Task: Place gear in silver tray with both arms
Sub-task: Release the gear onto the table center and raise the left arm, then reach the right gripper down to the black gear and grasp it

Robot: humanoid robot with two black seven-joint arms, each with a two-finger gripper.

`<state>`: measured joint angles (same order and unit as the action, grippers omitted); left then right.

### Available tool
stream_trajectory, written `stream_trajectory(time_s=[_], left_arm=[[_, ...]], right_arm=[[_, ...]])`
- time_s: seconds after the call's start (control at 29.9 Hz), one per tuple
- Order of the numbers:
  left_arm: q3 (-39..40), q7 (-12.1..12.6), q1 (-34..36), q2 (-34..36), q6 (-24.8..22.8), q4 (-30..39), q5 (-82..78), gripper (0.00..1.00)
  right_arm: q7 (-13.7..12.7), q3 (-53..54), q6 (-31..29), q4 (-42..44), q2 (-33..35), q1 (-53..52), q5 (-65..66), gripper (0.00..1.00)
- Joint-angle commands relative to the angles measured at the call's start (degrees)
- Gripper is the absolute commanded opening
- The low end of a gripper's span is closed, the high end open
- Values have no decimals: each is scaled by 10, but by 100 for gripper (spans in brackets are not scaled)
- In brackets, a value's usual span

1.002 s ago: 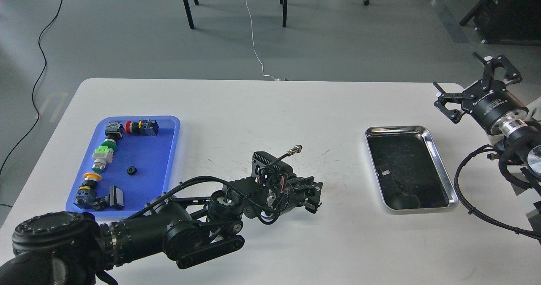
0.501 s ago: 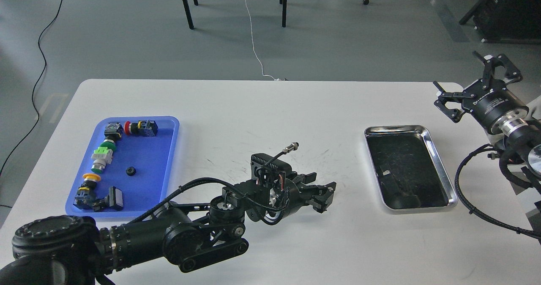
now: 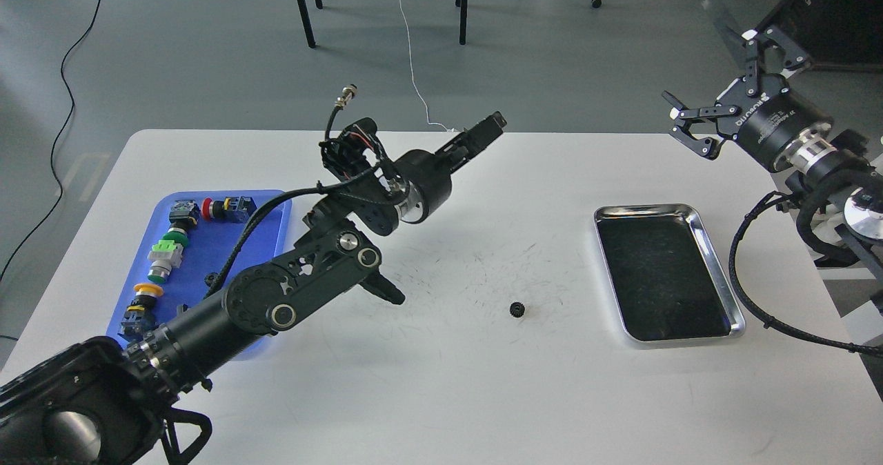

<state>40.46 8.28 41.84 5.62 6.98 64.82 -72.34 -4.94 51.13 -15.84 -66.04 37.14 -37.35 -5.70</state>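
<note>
A small black gear lies on the white table, left of the silver tray, a short gap away. The tray's dark bottom holds nothing. My left arm is raised over the table's middle. My left gripper points up and to the right near the far edge, well above and behind the gear; it is seen side-on, so its fingers cannot be told apart. My right gripper is open and empty, in the air beyond the tray's far right corner.
A blue plastic tray with several push-button switches stands at the left, partly covered by my left arm. The table's far edge runs behind my left gripper. Chair legs and cables are on the floor beyond.
My left arm has lifted off the table and swung up and back, leaving the gear lying where the gripper was. My right gripper has risen and moved back and left.
</note>
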Motion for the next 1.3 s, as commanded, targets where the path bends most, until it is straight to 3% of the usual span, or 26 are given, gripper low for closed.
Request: stream_trajectory(time_s=[0.0, 0.17, 0.33, 0.43, 0.53, 0.6, 0.9, 1.27], left_arm=[[58, -2, -2, 71, 6, 7, 124, 98], [145, -12, -21, 142, 2, 4, 287, 98], [204, -54, -72, 179, 2, 4, 391, 98], [253, -48, -110, 181, -16, 5, 402, 98], [278, -32, -140, 179, -67, 6, 436, 98], [280, -35, -148, 177, -70, 6, 437, 98], [272, -45, -152, 178, -70, 7, 421, 98], [277, -46, -152, 178, -65, 31, 421, 98]], right_arm=[[-8, -68, 2, -34, 30, -48, 32, 99], [-15, -234, 2, -95, 53, -168, 189, 99], [-15, -420, -2, -182, 51, -275, 327, 99], [-15, -512, -2, -205, 50, -315, 394, 99], [-17, -565, -3, -206, 43, -339, 449, 99], [-25, -597, -8, -210, 35, -360, 472, 99], [-80, -757, -50, -200, -74, -490, 479, 99], [-92, -812, -85, -64, -218, -465, 401, 98]])
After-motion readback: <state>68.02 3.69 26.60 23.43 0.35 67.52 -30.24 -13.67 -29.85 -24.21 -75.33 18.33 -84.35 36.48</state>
